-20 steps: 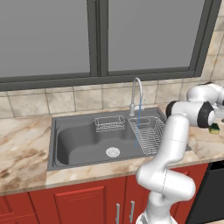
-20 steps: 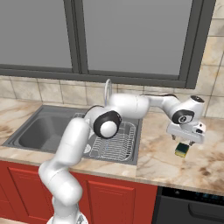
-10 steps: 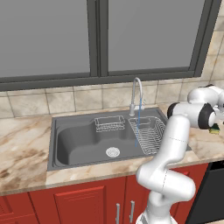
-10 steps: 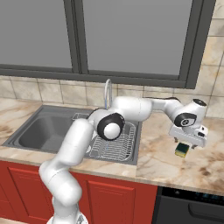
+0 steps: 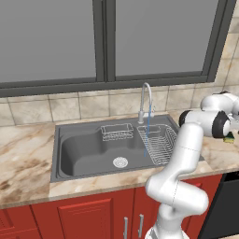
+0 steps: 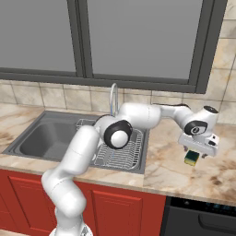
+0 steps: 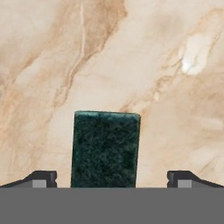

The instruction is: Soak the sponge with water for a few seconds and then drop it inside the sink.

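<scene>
The sponge [image 6: 191, 158] lies on the marble counter right of the sink [image 6: 32, 143], green scrub side up; its yellow edge peeks out as the sponge [image 5: 228, 139] behind the arm. In the hand view the sponge [image 7: 105, 148] sits centred between my fingertips. My gripper [image 6: 194, 154] hangs directly over it, open, fingers well apart on either side and not touching it. A thin blue stream of water [image 5: 148, 125] runs from the chrome faucet [image 5: 145, 100] into the sink [image 5: 84, 149].
A wire rack [image 5: 158, 144] fills the sink's right part and a small wire basket [image 5: 116, 131] hangs at its back. Tiled wall and window stand behind. A dark appliance [image 6: 203, 216] sits below the counter to the right.
The gripper has sunk slightly toward the sponge and shifted a little right; the jaws have stayed equally wide.
</scene>
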### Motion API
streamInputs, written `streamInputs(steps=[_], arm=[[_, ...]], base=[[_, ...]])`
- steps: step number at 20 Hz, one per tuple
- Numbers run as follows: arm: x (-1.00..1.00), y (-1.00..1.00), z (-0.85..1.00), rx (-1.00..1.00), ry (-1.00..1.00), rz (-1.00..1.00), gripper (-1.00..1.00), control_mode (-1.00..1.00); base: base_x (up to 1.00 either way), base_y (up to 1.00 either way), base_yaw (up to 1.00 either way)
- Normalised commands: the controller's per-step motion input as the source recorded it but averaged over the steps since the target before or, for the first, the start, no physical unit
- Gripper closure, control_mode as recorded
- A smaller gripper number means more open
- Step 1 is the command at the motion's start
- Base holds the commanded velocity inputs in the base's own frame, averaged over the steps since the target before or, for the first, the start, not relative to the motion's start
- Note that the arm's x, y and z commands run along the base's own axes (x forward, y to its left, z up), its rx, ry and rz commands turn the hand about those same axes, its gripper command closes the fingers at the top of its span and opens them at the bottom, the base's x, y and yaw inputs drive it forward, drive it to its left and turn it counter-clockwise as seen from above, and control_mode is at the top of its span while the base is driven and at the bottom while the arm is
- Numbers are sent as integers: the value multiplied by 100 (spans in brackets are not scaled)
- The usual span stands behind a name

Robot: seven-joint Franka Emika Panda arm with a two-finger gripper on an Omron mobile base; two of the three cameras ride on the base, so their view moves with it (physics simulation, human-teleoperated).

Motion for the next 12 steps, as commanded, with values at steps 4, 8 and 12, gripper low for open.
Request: streamInputs(steps=[4,8,12], arm=[[0,0,-16,0,1,-2,-100,-100],[0,0,-3,0,0,-2,-100,-100],[0,1,0,0,0,-1,-100,-100]], base=[[0,0,0],[0,0,0],[0,0,0]])
